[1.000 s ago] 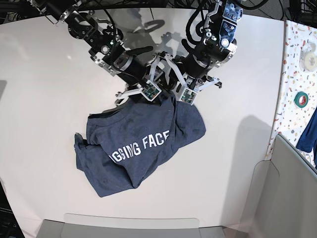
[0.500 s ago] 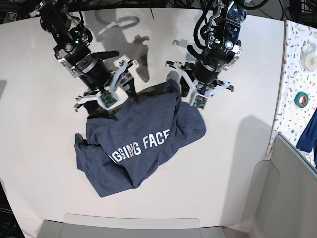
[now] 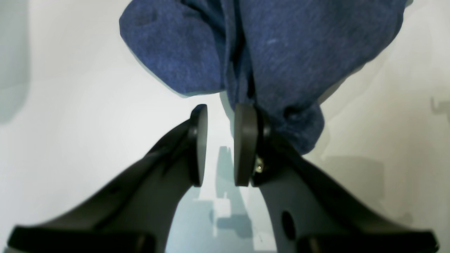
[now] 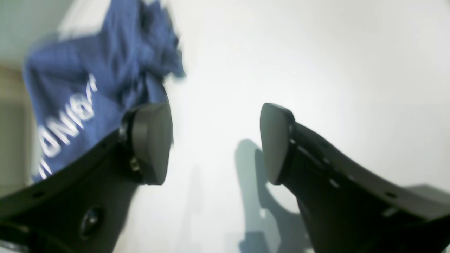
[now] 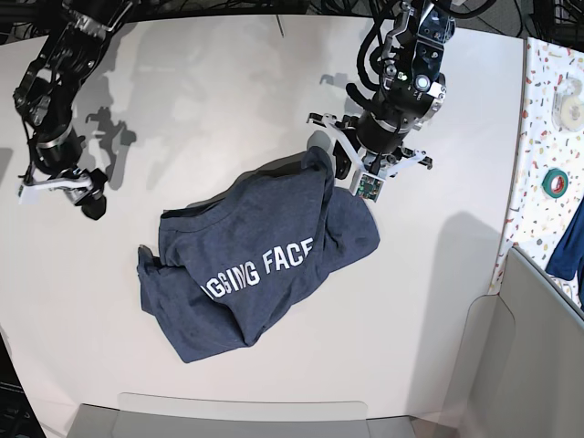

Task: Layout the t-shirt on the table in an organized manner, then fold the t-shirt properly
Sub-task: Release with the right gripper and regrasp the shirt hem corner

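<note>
Right gripper (image 5: 84, 193) hangs over bare table (image 5: 182, 100) at the far left of the base view, well apart from the cloth; its jaws stand wide apart, nothing between them. The t-shirt (image 5: 246, 274) lies crumpled mid-table, white lettering face up, one upper corner drawn toward the left gripper (image 5: 351, 173). There the wrist view shows the pads (image 3: 242, 144) standing a little apart with bare table between them, the fabric lying well below, clear of both pads.
</note>
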You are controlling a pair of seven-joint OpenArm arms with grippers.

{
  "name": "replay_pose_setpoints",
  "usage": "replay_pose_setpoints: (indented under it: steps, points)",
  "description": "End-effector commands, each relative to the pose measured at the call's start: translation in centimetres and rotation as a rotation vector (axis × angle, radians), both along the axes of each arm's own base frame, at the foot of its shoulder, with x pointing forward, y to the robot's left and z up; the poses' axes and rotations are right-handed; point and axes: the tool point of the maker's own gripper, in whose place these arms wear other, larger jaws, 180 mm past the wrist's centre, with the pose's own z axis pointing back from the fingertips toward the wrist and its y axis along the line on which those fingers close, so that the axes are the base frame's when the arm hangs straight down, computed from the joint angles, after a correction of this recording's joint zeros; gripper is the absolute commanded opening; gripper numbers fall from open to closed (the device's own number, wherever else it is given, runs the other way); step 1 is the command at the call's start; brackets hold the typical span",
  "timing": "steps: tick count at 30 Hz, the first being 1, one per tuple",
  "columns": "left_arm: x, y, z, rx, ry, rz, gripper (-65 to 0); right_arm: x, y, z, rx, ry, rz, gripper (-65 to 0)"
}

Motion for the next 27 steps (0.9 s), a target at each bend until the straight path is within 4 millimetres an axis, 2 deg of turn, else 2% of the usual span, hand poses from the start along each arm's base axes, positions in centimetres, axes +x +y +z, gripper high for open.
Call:
replay_pose_setpoints:
  steps: [1,4,7,11,16,27]
  points:
    - [0.5,-0.2,1.0,-0.010,-0.040,-0.004,-51.4,1.2,0.2,1.9,0.004,-0.066,0.012,-25.6]
    - [0.5,-0.2,1.0,-0.010,-0.040,-0.004,-51.4,2.4,0.5,3.0,0.017,-0.103,0.013,-25.6]
    - [0.5,-0.2,1.0,-0.010,-0.040,-0.004,-51.4,3.6,1.6,2.5,0.077,-0.110,0.013,-25.6]
    - [0.5,-0.2,1.0,-0.010,-0.040,-0.004,-51.4,5.2,3.5,0.3,0.161,-0.062,0.041,-25.6]
    - [0.5,-0.1,1.0,-0.008,-0.038,0.000,-51.4,6.3,5.6,-2.9,0.263,0.008,0.053,-25.6]
    - [0.5,-0.1,0.9,-0.008,-0.036,0.000,-51.4,8.3,7.3,-5.8,0.378,0.085,0.057,-25.6]
